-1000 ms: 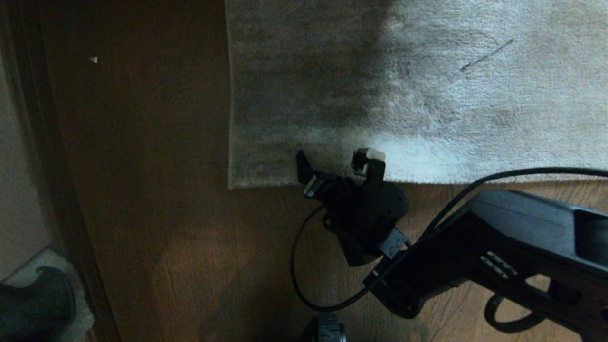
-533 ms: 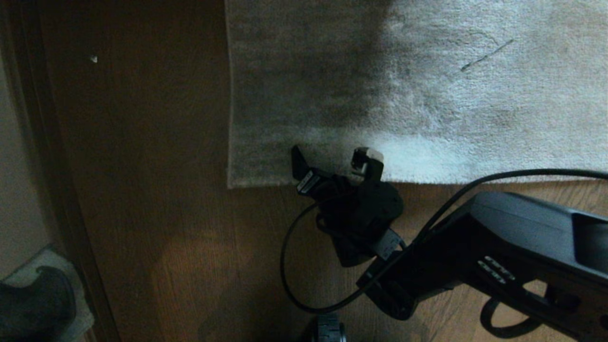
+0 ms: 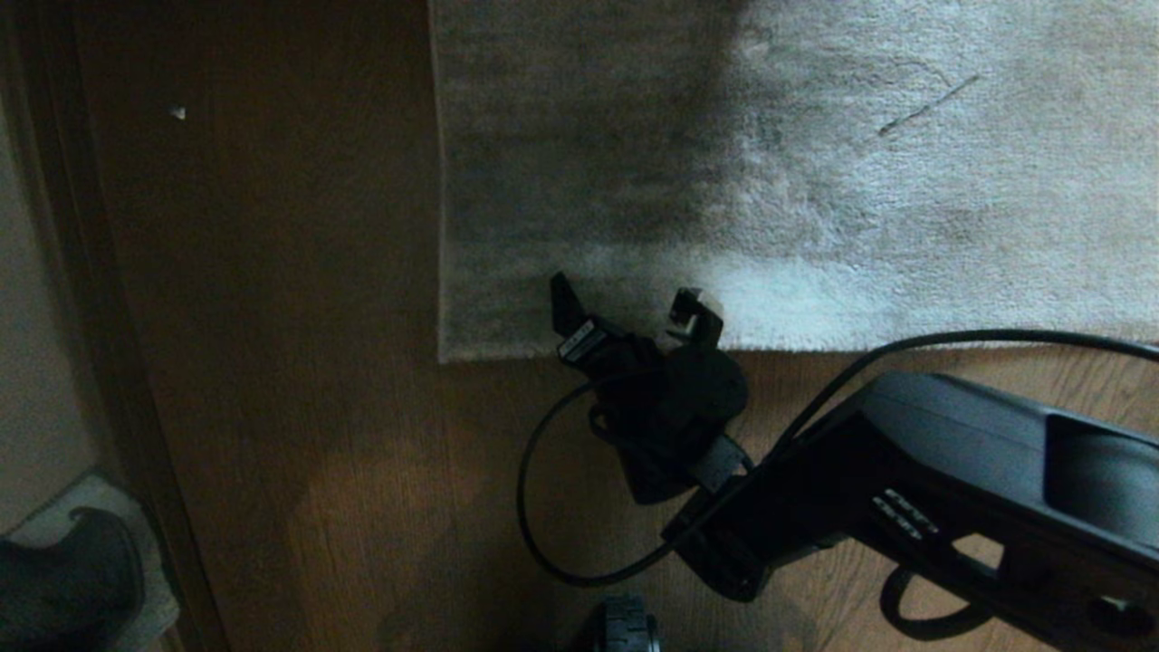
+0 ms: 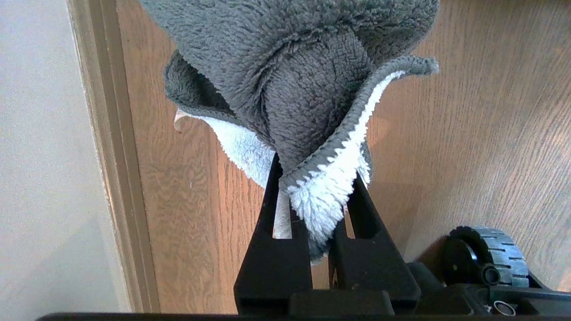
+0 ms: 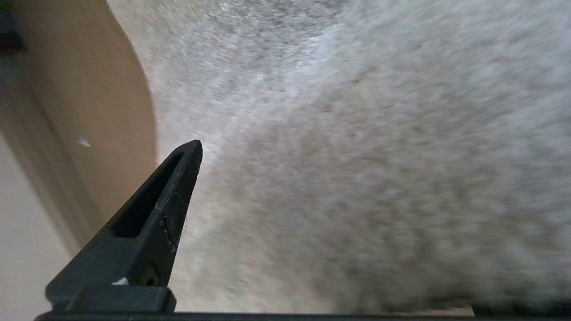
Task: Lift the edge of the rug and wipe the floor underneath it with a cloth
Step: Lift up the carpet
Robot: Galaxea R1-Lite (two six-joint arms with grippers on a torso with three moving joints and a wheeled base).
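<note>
The right gripper (image 3: 629, 308) hangs with fingers spread wide over the near edge of the rug (image 3: 815, 181), close to its corner, the pile lying flat on the floor (image 3: 299, 362). Off the rug, the left gripper (image 4: 312, 196) is clenched on the cloth (image 4: 303, 80).

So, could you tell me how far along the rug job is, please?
Done: the left pincer is shut on the cloth. In hand: the right pincer, open, sits over the near edge of the rug, which lies flat. Left: lifting that edge and wiping the floor underneath.
</note>
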